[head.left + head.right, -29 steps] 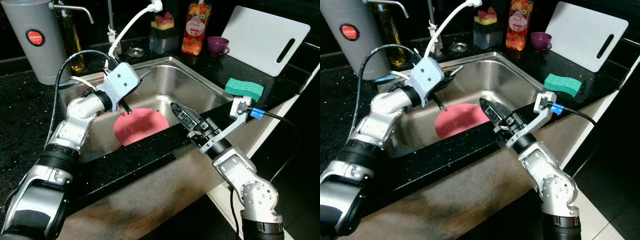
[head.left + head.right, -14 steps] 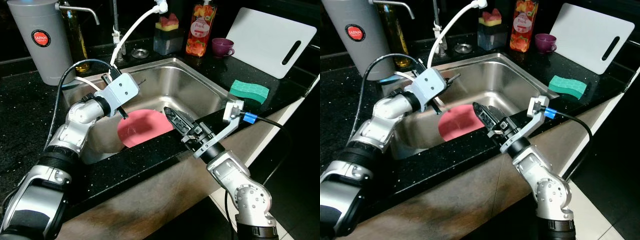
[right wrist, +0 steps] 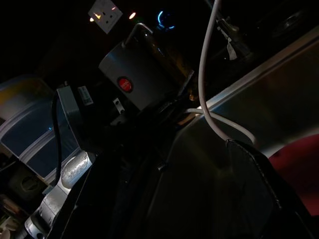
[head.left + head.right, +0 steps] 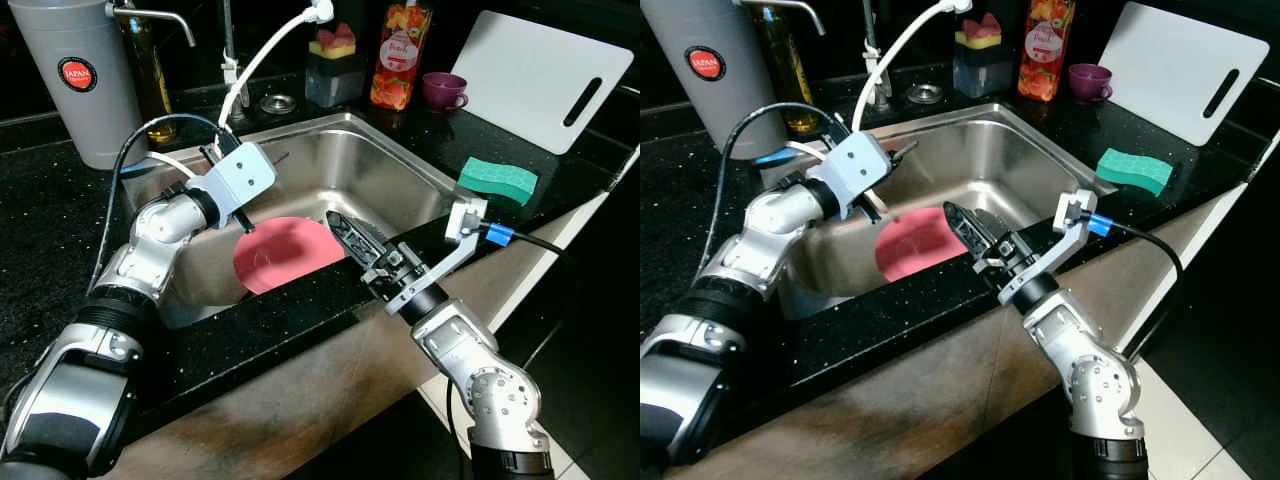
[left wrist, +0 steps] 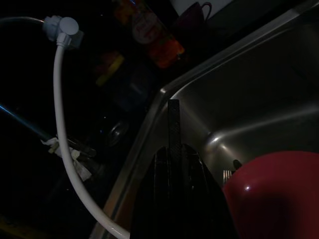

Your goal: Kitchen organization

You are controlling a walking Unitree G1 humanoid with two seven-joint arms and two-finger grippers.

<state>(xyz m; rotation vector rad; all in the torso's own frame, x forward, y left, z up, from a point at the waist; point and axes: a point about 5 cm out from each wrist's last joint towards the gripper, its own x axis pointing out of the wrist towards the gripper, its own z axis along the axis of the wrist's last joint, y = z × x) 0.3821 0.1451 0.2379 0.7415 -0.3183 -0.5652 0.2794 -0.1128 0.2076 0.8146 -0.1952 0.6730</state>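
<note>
The left gripper [image 4: 283,157] hangs over the steel sink [image 4: 400,170], above the far edge of the plate; its jaws look narrow with a thin black stick between them. The pink plate [image 4: 285,252] is round, plain and glossy, and it lies flat on the sink bottom near the front wall. The right gripper [image 4: 338,222] reaches over the desk [image 4: 40,230] edge above the plate's right rim, jaws pressed together and empty
</note>
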